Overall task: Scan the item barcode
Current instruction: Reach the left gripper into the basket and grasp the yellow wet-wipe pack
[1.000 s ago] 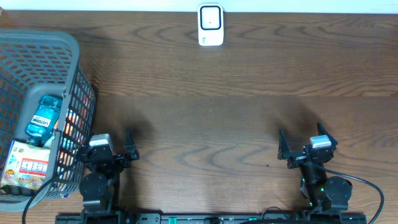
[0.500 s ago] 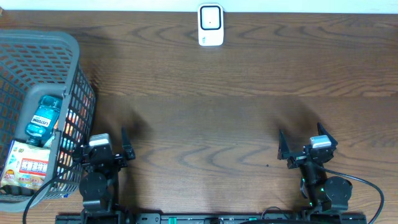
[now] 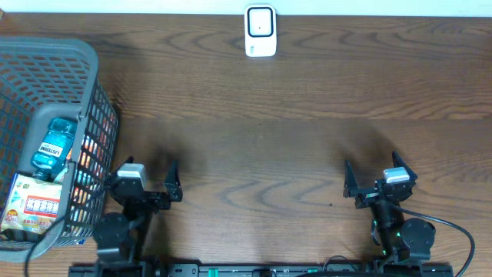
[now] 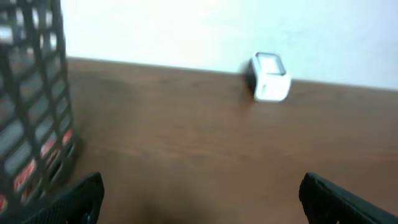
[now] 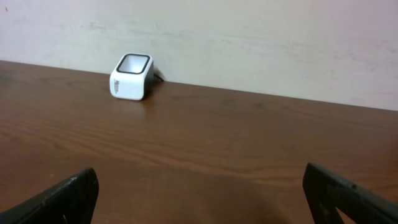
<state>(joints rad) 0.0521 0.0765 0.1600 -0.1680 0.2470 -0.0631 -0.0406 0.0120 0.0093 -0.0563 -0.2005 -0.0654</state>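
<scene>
Grey basket [image 3: 98, 85] holds blue bottle [image 3: 52, 146], nothing lifted yet. Left fingers [image 3: 172, 185], right fingers [image 3: 350, 183] spread wide, empty. White scanner [image 3: 260, 31] at far bench [image 3: 254, 146] edge; whole task remains.

Overhead looks straight down; both low wrist views share the scanner [image 5: 132, 76]

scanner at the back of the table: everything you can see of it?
The scanner is a small white box, plastic by its look, with rounded corners and a dark-framed window on its upper face. It stands upright on the table at the middle of its far edge, close to the wall. Something dark, perhaps a cable, shows behind it. Nothing else touches it.
</scene>
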